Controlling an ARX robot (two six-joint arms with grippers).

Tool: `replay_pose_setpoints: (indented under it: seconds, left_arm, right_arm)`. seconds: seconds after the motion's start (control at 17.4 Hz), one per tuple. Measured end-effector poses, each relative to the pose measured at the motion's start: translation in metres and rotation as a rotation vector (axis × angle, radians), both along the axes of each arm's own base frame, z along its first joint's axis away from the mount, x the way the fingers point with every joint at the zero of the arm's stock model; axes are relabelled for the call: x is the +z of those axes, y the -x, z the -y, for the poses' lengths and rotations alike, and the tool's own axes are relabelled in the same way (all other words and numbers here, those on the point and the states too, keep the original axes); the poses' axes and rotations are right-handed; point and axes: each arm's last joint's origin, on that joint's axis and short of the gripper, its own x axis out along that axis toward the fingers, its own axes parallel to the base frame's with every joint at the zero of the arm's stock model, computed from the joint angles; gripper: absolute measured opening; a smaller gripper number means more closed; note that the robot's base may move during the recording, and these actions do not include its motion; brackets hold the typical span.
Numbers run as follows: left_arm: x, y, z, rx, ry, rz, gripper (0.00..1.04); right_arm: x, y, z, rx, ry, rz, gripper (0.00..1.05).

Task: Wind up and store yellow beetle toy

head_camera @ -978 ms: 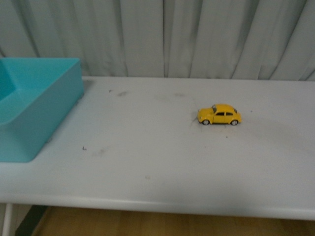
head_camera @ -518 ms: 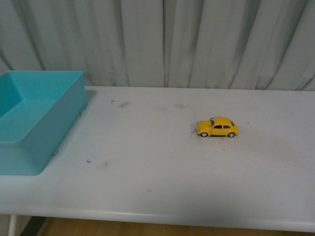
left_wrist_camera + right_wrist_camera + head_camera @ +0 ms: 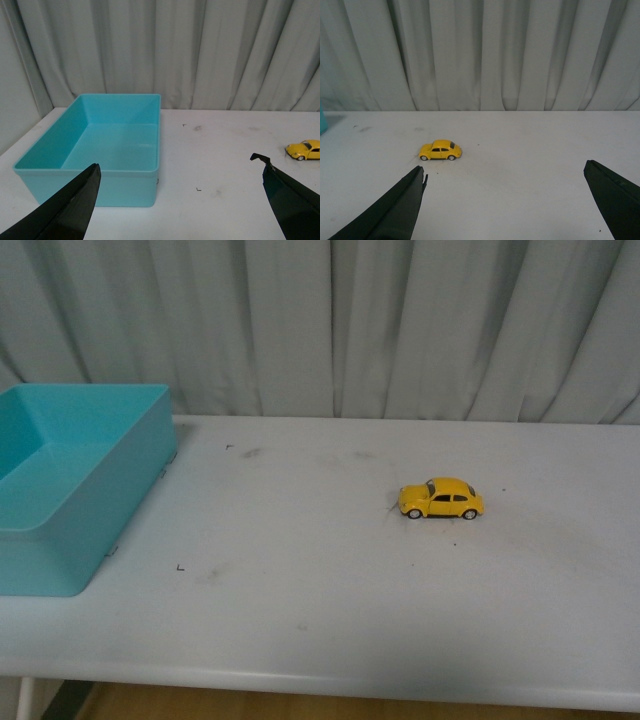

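Plainly, both grippers are released, their dark fingers spread wide with nothing between them but bare tabletop. The left gripper (image 3: pixel 176 162) hangs above the white table (image 3: pixel 300 620), and its two fingers (image 3: pixel 70 210) frame a broad gap. Ahead of that gap, nearer to one finger than to the other, stands the teal box (image 3: pixel 100 186), open at the top and showing nothing inside it. The yellow beetle toy (image 3: pixel 303 149) lies beyond the tip of the opposite finger, outside the gap and well apart from the box.

The right gripper (image 3: pixel 505 166) is equally wide open. From its wrist camera the yellow beetle toy (image 3: pixel 440 150) sits ahead of the fingers (image 3: pixel 395 210), just past the tip of one and far from the other, at the edge of the gap rather than in its middle. Neither finger touches the toy.

From the front camera the yellow beetle toy (image 3: pixel 441 499) rests upright on its wheels, side on, on the open table surface, well apart from the teal box (image 3: pixel 130 475), which stands at the table's left end. A few small dark marks (image 3: pixel 180 567) dot the table between the two. A pale pleated curtain (image 3: pixel 400 330) hangs behind the table's far edge.
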Motion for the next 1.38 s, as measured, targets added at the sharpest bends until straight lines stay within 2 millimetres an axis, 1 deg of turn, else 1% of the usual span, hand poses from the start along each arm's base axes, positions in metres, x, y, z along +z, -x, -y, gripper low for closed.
replay_pose_setpoints:
  seconds: [1.38]
  left_arm:
    - [0.0000,0.0000,0.0000,0.000,0.000,0.000,0.98]
  right_arm:
    - [0.0000,0.0000,0.0000,0.000,0.000,0.000,0.98]
